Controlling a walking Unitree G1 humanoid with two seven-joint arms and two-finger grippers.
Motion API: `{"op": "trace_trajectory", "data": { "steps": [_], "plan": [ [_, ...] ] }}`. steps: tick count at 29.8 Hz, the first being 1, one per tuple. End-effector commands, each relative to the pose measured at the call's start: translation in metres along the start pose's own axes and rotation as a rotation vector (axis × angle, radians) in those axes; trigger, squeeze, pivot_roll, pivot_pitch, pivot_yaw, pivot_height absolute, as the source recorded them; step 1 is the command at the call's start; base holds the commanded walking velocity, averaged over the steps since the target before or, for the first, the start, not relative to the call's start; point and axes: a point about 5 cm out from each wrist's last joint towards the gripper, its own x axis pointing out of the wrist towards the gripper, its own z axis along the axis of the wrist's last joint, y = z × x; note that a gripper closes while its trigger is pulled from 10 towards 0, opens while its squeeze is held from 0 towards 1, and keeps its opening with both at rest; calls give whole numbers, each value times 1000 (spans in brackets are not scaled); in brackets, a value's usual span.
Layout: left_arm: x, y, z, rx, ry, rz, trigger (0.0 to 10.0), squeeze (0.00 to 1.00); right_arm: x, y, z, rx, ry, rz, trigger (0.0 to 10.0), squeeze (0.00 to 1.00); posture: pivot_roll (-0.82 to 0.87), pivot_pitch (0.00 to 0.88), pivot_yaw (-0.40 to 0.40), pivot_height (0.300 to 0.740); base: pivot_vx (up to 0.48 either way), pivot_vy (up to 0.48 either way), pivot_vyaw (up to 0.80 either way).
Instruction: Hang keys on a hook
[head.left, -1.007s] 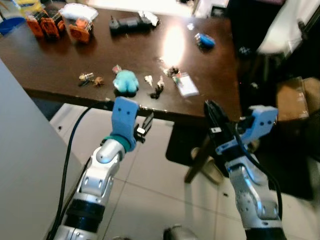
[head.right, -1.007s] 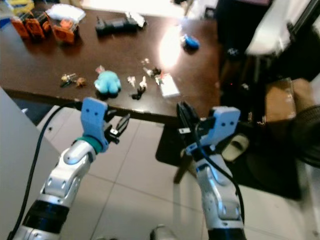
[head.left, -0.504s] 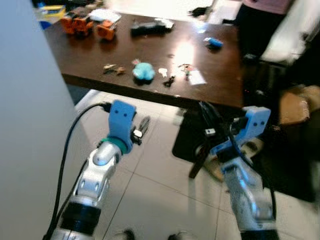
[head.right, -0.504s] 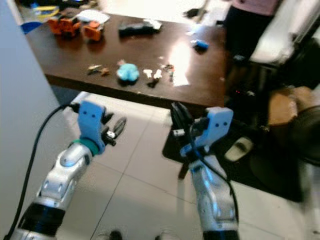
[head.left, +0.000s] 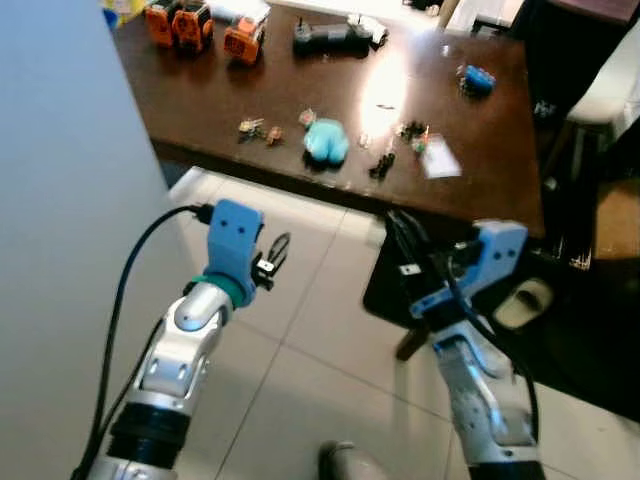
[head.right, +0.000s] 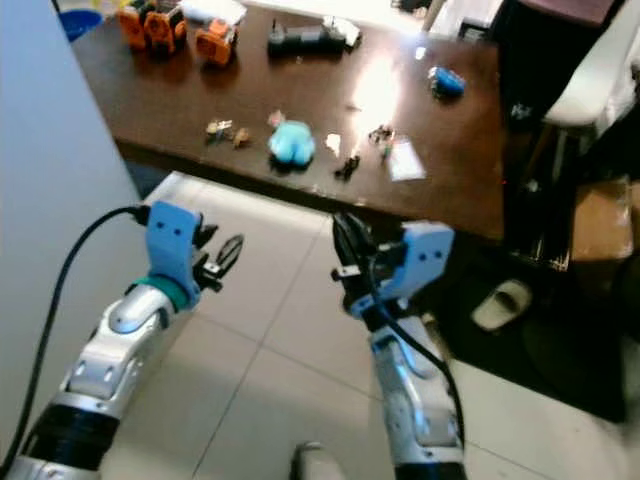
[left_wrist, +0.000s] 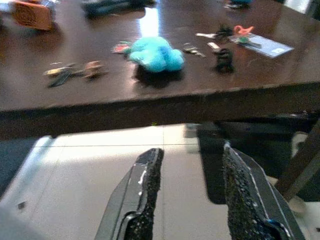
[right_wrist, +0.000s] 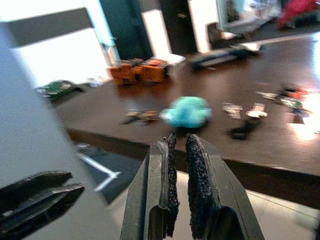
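Several small bunches of keys lie on the dark wooden table (head.left: 200, 95): one bunch (head.left: 253, 128) left of a light blue plush toy (head.left: 325, 140), a black-fobbed bunch (head.left: 381, 165) and another bunch (head.left: 412, 131) right of it. My left gripper (head.left: 275, 250) hangs over the tiled floor, short of the table's near edge, open and empty; the left wrist view shows its fingers (left_wrist: 145, 185) spread, the plush toy (left_wrist: 152, 52) ahead. My right gripper (head.left: 393, 222) is also short of the table edge, its fingers (right_wrist: 171, 165) shut on nothing.
A pale wall panel (head.left: 60, 200) stands close on my left. Orange boxes (head.left: 200, 25), a black device (head.left: 335, 38), a blue object (head.left: 478, 80) and a white card (head.left: 437, 160) lie on the table. A dark mat and a slipper (head.left: 520, 300) lie right, under the table.
The whole picture has shifted: the camera moved, but the table edge still lies just beyond both grippers. Both grippers have moved, staying at the same height; left stays open, right stays shut.
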Motion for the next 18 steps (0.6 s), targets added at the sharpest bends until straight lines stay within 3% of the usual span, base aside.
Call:
{"op": "trace_trajectory", "data": {
  "steps": [1,18],
  "plan": [
    [-1,0,0,12,0,-7,10000,0,-2,-1,-3,10,17,-8,10000,0,-205,87,30,740,480,0,0],
    [-2,-6,-2,-5,7,-55,10000,0,-1,-3,-4,23,33,-13,10000,0,-207,84,28,740,480,0,-785]
  ]
}}
